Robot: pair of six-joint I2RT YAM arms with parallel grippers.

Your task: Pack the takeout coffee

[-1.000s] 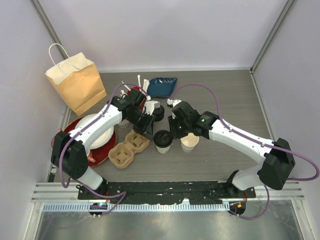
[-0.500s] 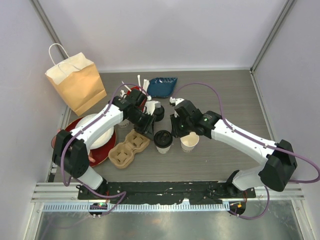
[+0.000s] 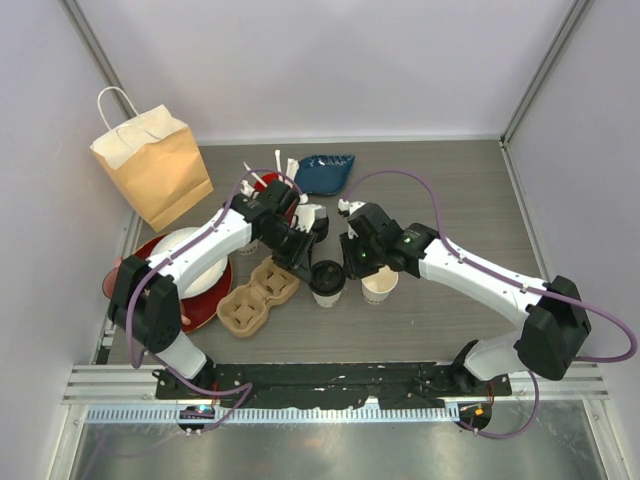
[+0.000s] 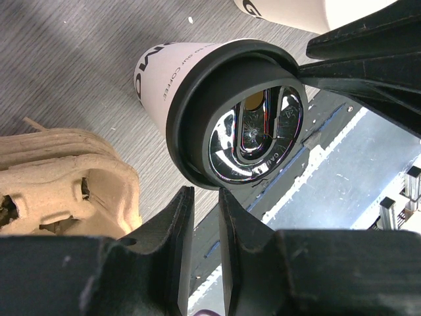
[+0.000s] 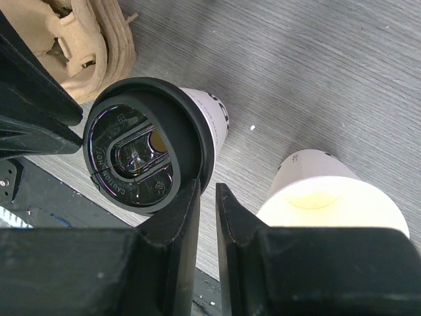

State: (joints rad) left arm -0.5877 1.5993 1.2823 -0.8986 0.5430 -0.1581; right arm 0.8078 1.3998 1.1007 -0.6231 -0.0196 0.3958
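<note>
- Ref pt for everything below: the pulp carrier [image 3: 258, 296].
- Lidded cup [image 3: 326, 281]: cream paper w/ black sip lid, upright on the tabletop [image 3: 460, 200] just right of the carrier, outside its pockets.
- L claw [image 4: 204, 194]: I've got it reaching in past the carrier's far-right corner, w/ the tips at the lid rim on the carrier side of the cup.
- L wrist cam looks nearly straight down on the lid, and the rim sits right at the fingertips.
- L jaws: almost together, only a thin slit, w/ background showing through it lower down. I can't tell if the tips nip the rim or just rest against it.
- R claw [image 5: 207, 187]: at the same cup, on the side away from the carrier, tips right at the lid rim there.
- R jaws: same story, a narrow slit w/ grey table visible through it. Whether the rim is pinched I can't tell.
- So the lidded cup stands btwn the two claws, one at each side of its lid.
- Open cup [image 3: 380, 286]: no lid, pale inside, upright, farther right of the carrier beyond the lidded cup. It's near that cup but apart from it, partly under the R arm.
- Paper bag [image 3: 152, 165]: well off to the far left of the carrier.
- Red plate [image 3: 205, 300]: just left of the carrier.
</note>
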